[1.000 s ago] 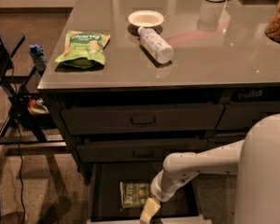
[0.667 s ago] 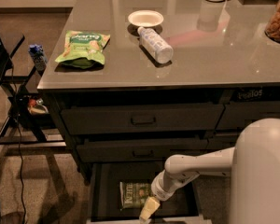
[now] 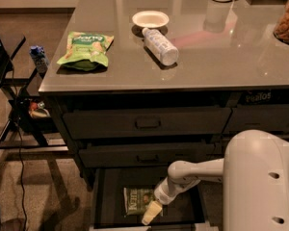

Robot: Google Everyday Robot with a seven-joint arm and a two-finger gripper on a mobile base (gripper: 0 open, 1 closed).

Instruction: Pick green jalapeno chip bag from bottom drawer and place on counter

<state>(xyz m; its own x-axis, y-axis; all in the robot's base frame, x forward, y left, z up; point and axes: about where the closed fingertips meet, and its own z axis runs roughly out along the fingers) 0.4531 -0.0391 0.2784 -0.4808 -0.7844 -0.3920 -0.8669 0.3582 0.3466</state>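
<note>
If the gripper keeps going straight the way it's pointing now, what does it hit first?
The gripper points down and left inside the open bottom drawer, at the right edge of the green jalapeno chip bag. Going straight on, it would probably meet the drawer floor just below the bag, though depth is unclear.

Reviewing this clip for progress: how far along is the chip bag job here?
Done: the bottom drawer is open. In hand: the gripper is down inside it beside the green jalapeno chip bag, which lies on the drawer floor, not lifted. Left: grasp, lift, place on the counter.
</note>
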